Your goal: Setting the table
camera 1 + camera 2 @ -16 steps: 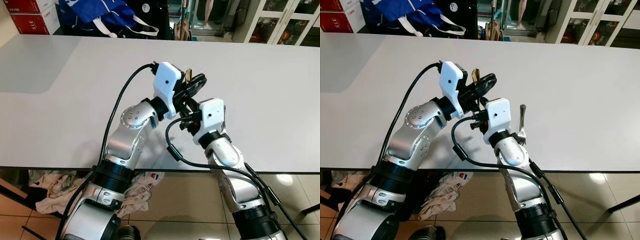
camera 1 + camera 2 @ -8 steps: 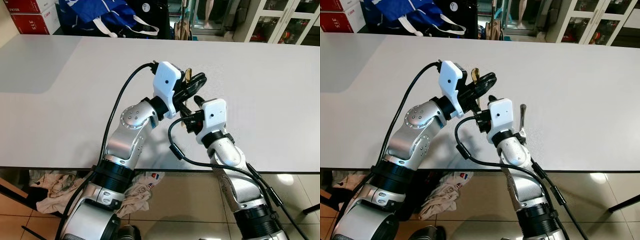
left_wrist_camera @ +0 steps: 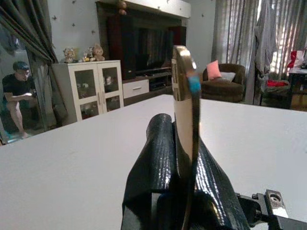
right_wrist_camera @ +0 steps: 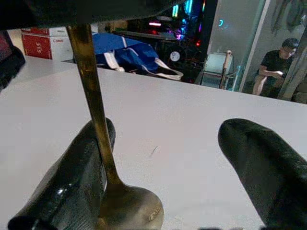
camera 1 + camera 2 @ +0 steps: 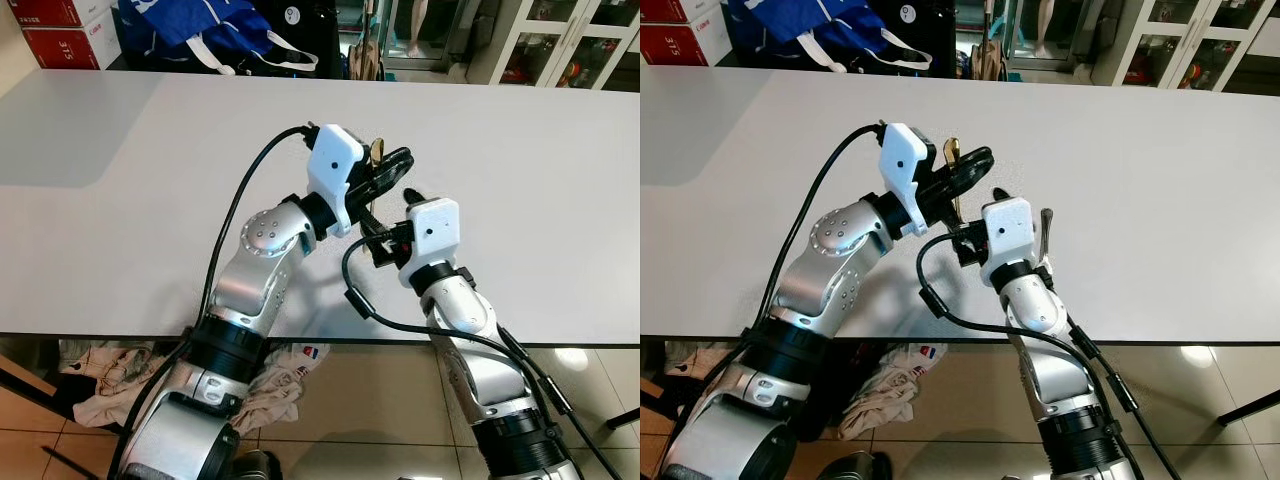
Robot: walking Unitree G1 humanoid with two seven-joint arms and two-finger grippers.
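A gold spoon [image 3: 185, 120] stands upright above the white table [image 5: 120, 200], its handle tip [image 5: 376, 150] poking out over my left gripper [image 5: 388, 168], which is shut on the handle. In the right wrist view the spoon's bowl [image 4: 128, 212] hangs down beside one of the fingers [image 4: 72, 182], with the other finger well apart. My right gripper [image 5: 390, 212] sits just below and to the right of the left one, open around the spoon's lower end. A silver utensil [image 5: 1044, 230] lies flat on the table right behind the right wrist.
A blue bag [image 5: 195, 25] and red boxes [image 5: 60, 40] stand beyond the table's far edge, glass cabinets [image 5: 560, 45] at the back right. Crumpled cloth [image 5: 100, 385] lies on the floor under the near edge. A seated person [image 4: 276, 64] is in the background.
My right wrist has shifted slightly to the right, and one fingertip now rises beside the spoon. The left arm and spoon have stayed put.
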